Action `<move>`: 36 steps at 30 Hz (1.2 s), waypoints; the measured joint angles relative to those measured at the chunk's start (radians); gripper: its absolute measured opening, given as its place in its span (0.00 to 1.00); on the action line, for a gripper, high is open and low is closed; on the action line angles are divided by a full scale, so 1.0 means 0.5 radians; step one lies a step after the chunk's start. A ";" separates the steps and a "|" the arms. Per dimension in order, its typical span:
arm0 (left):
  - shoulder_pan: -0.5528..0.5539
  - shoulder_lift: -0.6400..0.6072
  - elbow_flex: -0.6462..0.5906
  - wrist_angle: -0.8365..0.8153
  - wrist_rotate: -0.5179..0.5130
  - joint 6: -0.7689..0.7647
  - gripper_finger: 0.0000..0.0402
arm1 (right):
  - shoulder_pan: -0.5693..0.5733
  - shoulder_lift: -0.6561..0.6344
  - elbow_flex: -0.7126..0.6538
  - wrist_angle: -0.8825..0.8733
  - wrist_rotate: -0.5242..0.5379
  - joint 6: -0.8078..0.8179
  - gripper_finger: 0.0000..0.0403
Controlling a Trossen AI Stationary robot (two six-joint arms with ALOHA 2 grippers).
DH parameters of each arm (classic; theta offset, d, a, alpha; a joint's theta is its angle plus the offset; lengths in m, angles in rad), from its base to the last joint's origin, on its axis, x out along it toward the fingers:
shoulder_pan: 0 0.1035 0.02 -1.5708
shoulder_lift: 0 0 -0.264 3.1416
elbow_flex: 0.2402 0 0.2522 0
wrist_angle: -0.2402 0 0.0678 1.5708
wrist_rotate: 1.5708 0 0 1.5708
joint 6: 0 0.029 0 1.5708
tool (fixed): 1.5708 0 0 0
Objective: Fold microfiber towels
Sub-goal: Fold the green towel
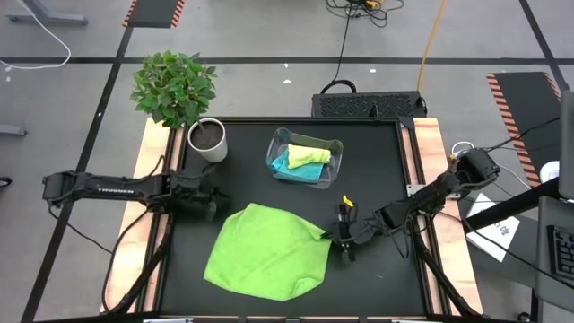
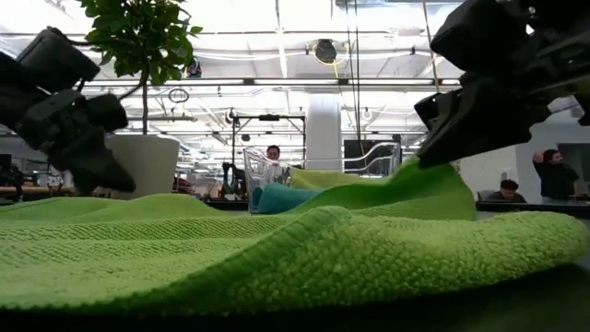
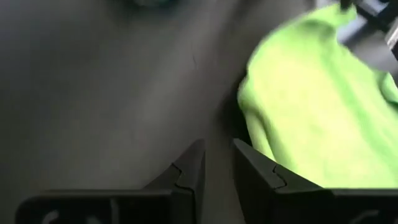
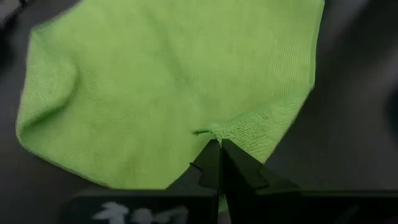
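We see the bright green towel (image 1: 266, 250) spread across the lower centre of the black table (image 1: 377, 170) in the high view, with the right gripper (image 1: 336, 235) pinched tight on its right-hand corner, lifting that edge a little. The left gripper (image 1: 208, 199) hangs at centre left, just beside the towel's upper left edge, fingers slightly parted around nothing. At upper centre, the clear bin (image 1: 305, 158) holds 2 more towels, yellow-green (image 1: 309, 155) over turquoise (image 1: 289, 165).

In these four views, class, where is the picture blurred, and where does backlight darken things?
Left wrist view: green towel smeared, table soft. Low view: bright ceiling lights leave both grippers as dark silhouettes. Right wrist view: towel weave sharp at the right gripper.
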 joint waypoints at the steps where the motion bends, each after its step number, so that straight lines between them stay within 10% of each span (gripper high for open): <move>1: -0.023 0.047 0.000 0.004 0.030 -0.070 0.20 | 0.002 -0.005 0.000 -0.027 0.000 0.000 0.00; 20: -0.407 0.296 0.003 0.109 0.229 -0.826 0.64 | 0.002 -0.008 0.000 -0.102 -0.008 -0.005 0.00; 36: -0.421 0.533 0.000 0.444 0.103 -0.794 0.50 | 0.041 -0.008 -0.001 -0.069 -0.009 -0.035 0.00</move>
